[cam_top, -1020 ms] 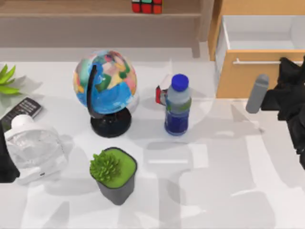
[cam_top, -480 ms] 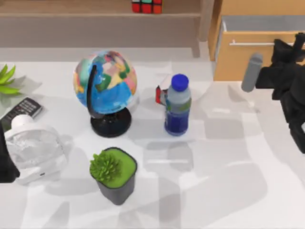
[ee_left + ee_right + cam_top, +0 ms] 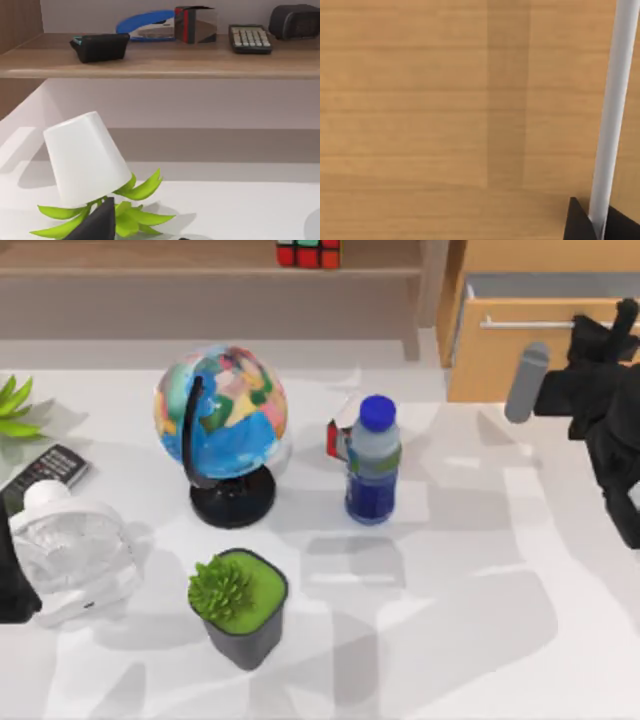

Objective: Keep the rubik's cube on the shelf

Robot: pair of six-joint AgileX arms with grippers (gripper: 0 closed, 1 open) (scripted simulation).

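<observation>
A: Start nearest the camera. What holds what?

B: A dark pot [image 3: 243, 625] stands on the white surface [image 3: 450, 620] with a green succulent [image 3: 220, 590] in it. To its left sits a white fan [image 3: 70, 545], with a black remote [image 3: 45, 475] just beyond it.

A: And the middle?

B: A globe [image 3: 221, 410] on a black stand, and to its right a water bottle [image 3: 373, 462] with a blue cap, upright. A small red-and-white box [image 3: 337, 439] sits just behind the bottle, touching or nearly so.

A: The left edge?

B: In the left wrist view, a white pot [image 3: 85, 157] lies tilted with green leaves [image 3: 130, 212] spreading from its mouth.

A: The arms?

B: The left arm is parked at the left edge. The right claw [image 3: 600, 335] is at the drawer [image 3: 530, 350] front, far right, by the metal handle [image 3: 612, 115]. The right wrist view has dark fingertips [image 3: 580, 222] either side of that bar, but I cannot tell whether they grip it. The drawer looks almost pushed in.

A: And the rubik's cube?

B: The rubik's cube [image 3: 308, 253] rests on the shelf [image 3: 150, 270] at the very back, left of the upright post [image 3: 430, 290].
</observation>
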